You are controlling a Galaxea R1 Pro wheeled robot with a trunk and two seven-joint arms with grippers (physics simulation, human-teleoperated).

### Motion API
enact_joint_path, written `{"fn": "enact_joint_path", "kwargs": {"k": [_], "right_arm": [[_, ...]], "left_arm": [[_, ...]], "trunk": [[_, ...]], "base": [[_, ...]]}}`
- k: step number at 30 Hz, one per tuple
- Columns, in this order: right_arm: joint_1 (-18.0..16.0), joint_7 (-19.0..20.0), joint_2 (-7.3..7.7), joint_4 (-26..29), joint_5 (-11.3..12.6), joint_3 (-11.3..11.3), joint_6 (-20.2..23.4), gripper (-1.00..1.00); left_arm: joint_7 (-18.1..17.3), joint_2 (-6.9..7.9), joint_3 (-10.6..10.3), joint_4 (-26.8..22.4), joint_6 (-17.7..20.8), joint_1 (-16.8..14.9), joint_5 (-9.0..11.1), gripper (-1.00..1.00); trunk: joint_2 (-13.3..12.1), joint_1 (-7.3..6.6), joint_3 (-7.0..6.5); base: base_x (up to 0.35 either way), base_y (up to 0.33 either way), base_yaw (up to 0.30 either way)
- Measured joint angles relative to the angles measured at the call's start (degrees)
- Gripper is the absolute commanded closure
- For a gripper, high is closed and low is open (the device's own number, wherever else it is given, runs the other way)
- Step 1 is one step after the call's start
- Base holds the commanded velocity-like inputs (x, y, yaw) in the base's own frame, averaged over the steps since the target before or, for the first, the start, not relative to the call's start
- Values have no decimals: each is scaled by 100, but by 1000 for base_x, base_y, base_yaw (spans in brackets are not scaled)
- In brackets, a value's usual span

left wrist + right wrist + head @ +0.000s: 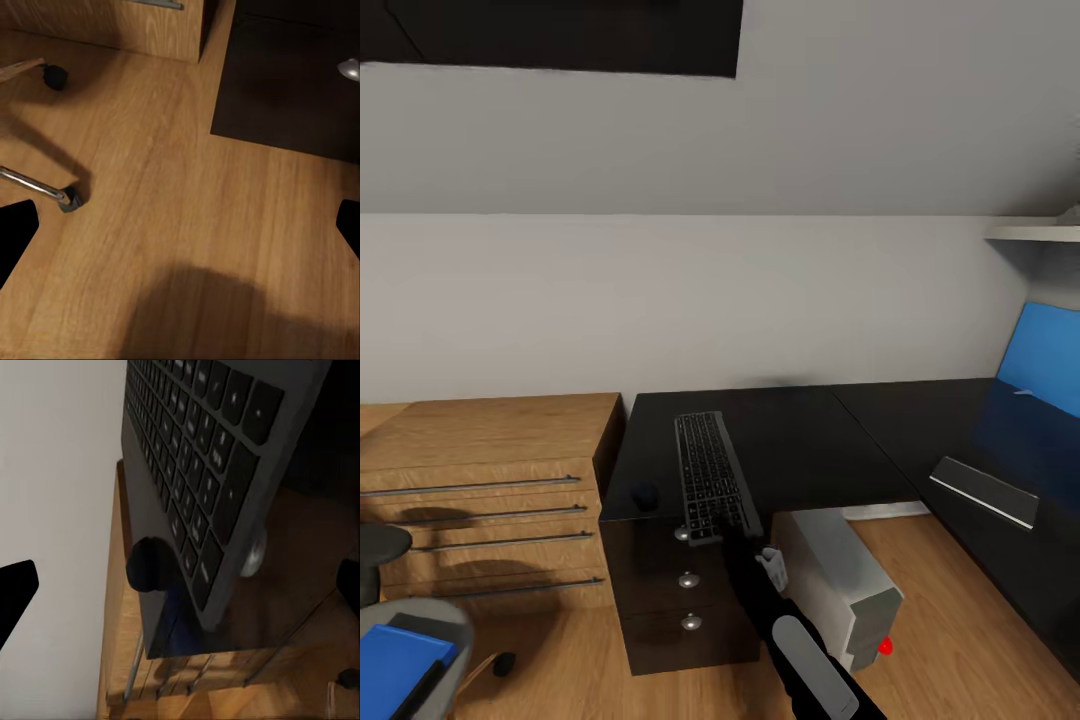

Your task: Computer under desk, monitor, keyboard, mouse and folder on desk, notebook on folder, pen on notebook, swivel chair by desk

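The dark keyboard (710, 475) lies lengthwise on the black desk (800, 440), its near end sticking out past the front edge. My right gripper (745, 545) is just below that end, open, and the keyboard (202, 457) looms close ahead of its fingertips (15, 600). A dark mouse (644, 495) (154, 566) sits on the desk beside the keyboard. The grey computer tower (840, 585) stands under the desk. The blue-screened monitor (1045, 355) is on the desk's right wing. A blue folder (400, 665) lies on the swivel chair (420, 615). My left gripper (180, 225) is open over the floor.
A wooden dresser (490, 480) stands left of the desk. The desk's drawer unit (685, 590) with round knobs is right beside my right arm. The chair's legs and castors (67, 199) spread over the wood floor (187, 210) near my left gripper.
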State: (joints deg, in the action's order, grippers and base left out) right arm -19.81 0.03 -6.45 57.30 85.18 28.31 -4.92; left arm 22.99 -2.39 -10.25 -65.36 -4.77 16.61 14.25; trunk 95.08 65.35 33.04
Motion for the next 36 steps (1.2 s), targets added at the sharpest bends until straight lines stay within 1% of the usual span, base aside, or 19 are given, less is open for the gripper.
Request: {"fn": "enact_joint_path", "kwargs": {"k": [8,11,15,18,23,26,28,29,34,35,36], "right_arm": [[0,-1,0,-1,0,-1,0,-100],[0,-6,0,-8,0,-3,3,-100],[0,-13,0,-30,0,-13,6,-100],[0,-17,12,-101,0,-81,8,-100],[0,-18,25,-123,-3,-132,9,-100],[0,-14,78,-129,-4,-171,9,-100],[0,-13,120,-131,-2,-227,9,-100],[0,-15,154,-132,-2,-317,9,-100],[-1,-19,208,-133,-7,-628,25,-100],[-3,-19,234,-133,-14,-732,44,-100],[-10,-23,314,-144,-21,-809,64,-100]], "left_arm": [[0,1,0,1,-4,0,0,-100],[0,2,0,1,-7,0,0,-100],[0,1,0,-1,-8,0,0,-100],[5,1,0,-1,-8,0,0,-100],[5,0,1,0,-8,0,0,-100],[2,0,1,0,-8,0,0,-100],[3,0,1,0,-8,0,0,-100],[2,0,1,0,-8,0,0,-100],[0,0,1,0,-8,0,0,-100],[0,0,1,0,-8,0,0,-100],[0,1,1,0,-7,0,0,-100]], "trunk": [[0,0,0],[0,-1,0],[0,-2,0],[0,-3,0],[0,-3,0],[0,-3,0],[0,-3,0],[0,-3,0],[0,-3,0],[0,-3,0],[0,-3,0]], "base": [[-309,-74,0],[-172,-73,0],[-81,-34,0],[-19,-8,0],[-8,-3,0],[-3,-1,0],[-1,-1,0],[0,0,0],[0,0,0],[0,0,0],[0,0,0]]}}
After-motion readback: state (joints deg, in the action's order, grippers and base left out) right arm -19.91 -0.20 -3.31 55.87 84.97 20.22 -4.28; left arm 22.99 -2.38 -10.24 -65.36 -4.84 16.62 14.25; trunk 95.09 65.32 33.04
